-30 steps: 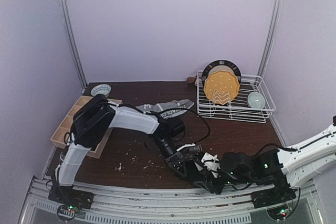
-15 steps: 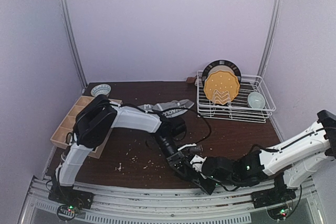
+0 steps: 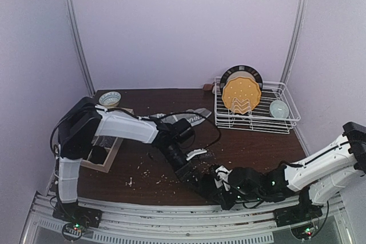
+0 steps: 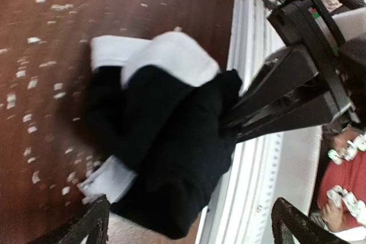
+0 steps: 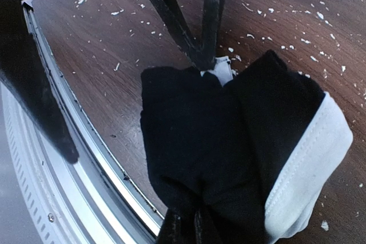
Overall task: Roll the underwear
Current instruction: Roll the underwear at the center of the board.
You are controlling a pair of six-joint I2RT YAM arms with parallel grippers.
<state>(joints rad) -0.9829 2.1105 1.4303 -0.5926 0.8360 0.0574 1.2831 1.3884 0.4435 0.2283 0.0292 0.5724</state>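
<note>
Nearby, underwear (image 5: 217, 141) on crumb-strewn table (image 3: 251, 147), lilac walls (image 3: 183, 27).

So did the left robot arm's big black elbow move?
Yes. The big black elbow swung left: earlier it sat below the small round bowl, over the wooden tray; now it is left of the bowl, baring the tray's right edge.
</note>
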